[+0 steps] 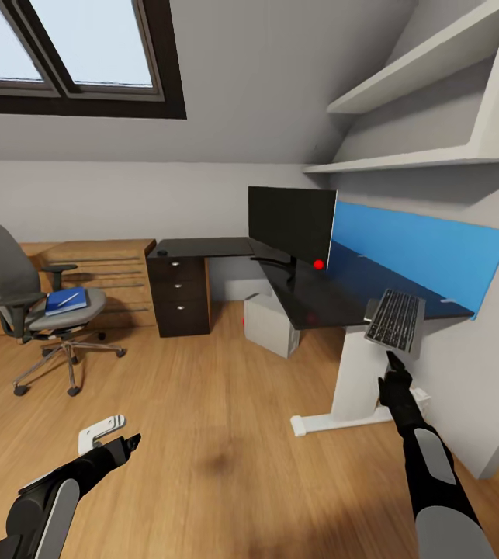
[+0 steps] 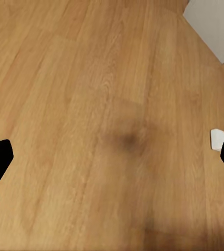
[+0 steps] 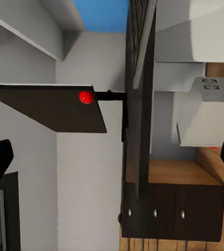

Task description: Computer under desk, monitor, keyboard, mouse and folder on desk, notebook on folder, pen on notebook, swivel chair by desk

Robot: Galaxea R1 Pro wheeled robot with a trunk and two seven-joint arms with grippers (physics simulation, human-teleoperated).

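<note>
The black desk [image 1: 226, 247] carries the wide monitor [image 1: 292, 221], which also shows in the right wrist view [image 3: 54, 107]. The keyboard [image 1: 395, 320] hangs tilted over the desk's near edge. Just under it is my right gripper [image 1: 394, 363], open; the wrist view has the keyboard [image 3: 141, 26] edge-on between the spread fingers, contact unclear. The pale computer [image 1: 271, 324] stands under the desk. A small dark mouse [image 1: 161, 251] sits on the desk's far end. At left, the blue folder [image 1: 67, 301] lies on the swivel chair [image 1: 16, 291]. My left gripper [image 1: 129, 444] is open over the floor.
A small white bracket is part of my left wrist. The black drawer unit [image 1: 178, 296] stands under the desk's far end, with a wooden chest [image 1: 105, 272] behind the chair. A blue panel [image 1: 427, 256] backs the desk, under white shelves [image 1: 420, 159].
</note>
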